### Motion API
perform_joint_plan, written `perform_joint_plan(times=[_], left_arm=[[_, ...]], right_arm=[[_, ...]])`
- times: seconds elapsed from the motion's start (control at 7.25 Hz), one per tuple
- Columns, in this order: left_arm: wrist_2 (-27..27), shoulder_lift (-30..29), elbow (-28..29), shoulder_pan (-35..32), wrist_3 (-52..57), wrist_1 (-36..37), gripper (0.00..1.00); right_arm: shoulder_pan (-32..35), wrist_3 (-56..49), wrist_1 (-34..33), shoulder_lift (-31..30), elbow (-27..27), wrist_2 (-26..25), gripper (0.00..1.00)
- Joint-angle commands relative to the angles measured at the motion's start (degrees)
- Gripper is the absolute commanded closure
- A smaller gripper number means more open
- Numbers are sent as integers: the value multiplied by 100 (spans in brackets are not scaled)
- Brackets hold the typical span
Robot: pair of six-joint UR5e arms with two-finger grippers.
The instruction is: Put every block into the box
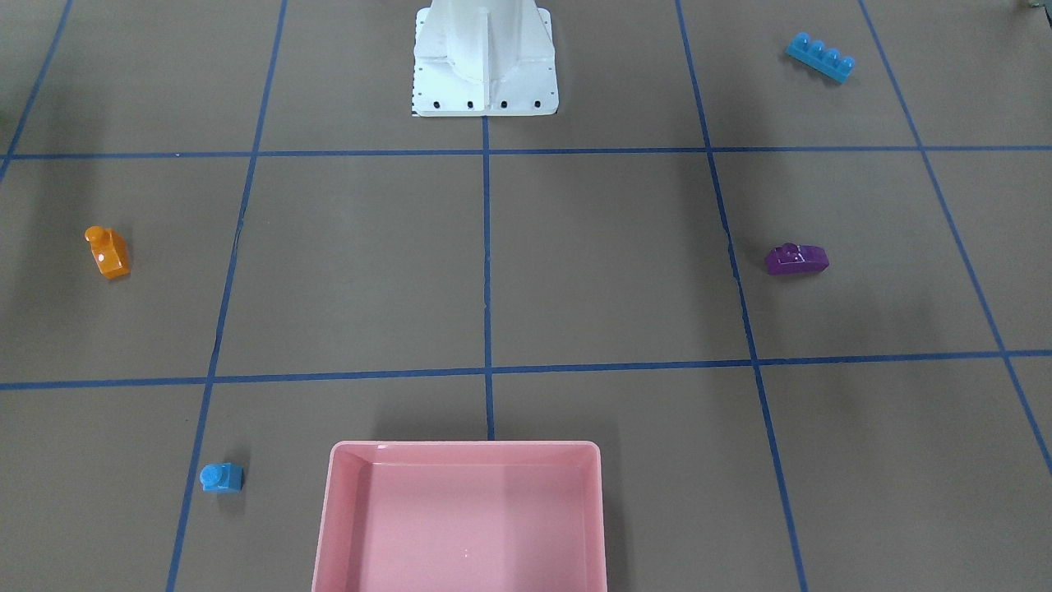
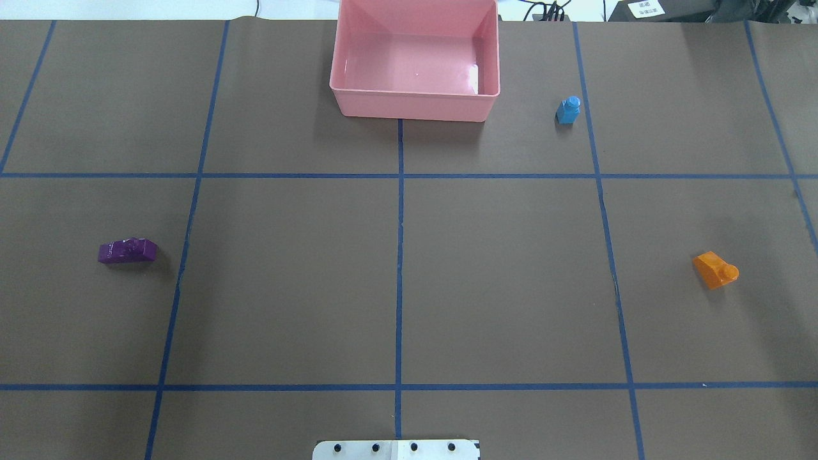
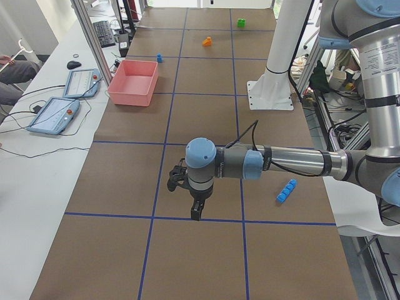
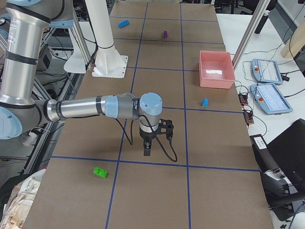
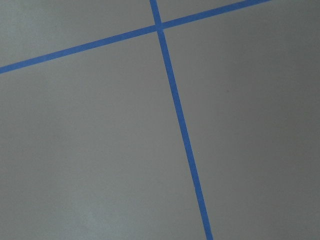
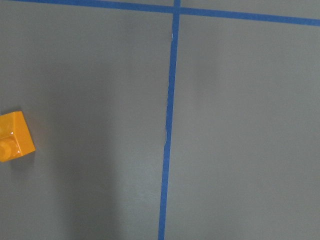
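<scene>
Figure. Opening layout, none of the five blocks yet in the box.

The pink box (image 1: 465,446) stood empty at the middle of the surface (image 1: 608,247), on the edge farthest from the robot base (image 1: 485,57). The small blue brick (image 1: 221,478) lay near the box on the robot's right, and the orange brick (image 1: 108,253) well apart on that side. The purple brick (image 1: 795,259) lay well apart on the robot's left, and the long blue brick (image 1: 820,57) back beside the base.

The left gripper (image 3: 195,212) and right gripper (image 4: 147,152) hung above bare surface. They appeared in the side views only, so whether either was open or closed could not be told.

Likely hazards:
- The orange and purple bricks had sloped faces. A pinch across a slope would probably squeeze the brick out sideways.
- The small blue brick lay close enough to the box that a careless approach might nudge the box wall.
- The long blue brick called for a reach back beside the base, where the left arm would be cramped.
- With both arms delivering to one box, their paths could cross.
- A brick let go from too high might bounce out.
- A small green piece (image 4: 99,171) lay outside the central views and might be overlooked.
</scene>
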Motion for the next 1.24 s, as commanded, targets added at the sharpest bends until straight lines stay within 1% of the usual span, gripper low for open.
perform_joint_plan(times=[0.0, 0.28, 0.41, 0.55, 0.69, 0.97, 1.1], left_arm=[[9, -8, 0, 0, 13, -9, 0], [0, -17, -9, 0, -4, -9, 0], [0, -34, 0, 0, -4, -9, 0], [-17, -60, -26, 0, -39, -26, 0], [-9, -61, -200, 0, -74, -157, 0], [-52, -280, -202, -9, -66, -412, 0], [-18, -489, -124, -18, -66, -657, 0]], right_arm=[[0, 0, 0, 6, 7, 22, 0], [0, 0, 0, 24, 85, 5, 0], [0, 0, 0, 6, 321, 14, 0], [0, 0, 0, 24, 332, 14, 0], [-9, 35, 17, 76, 341, 84, 0], [0, 96, 141, 330, 410, 706, 0], [0, 88, 149, 584, 437, 665, 0]])
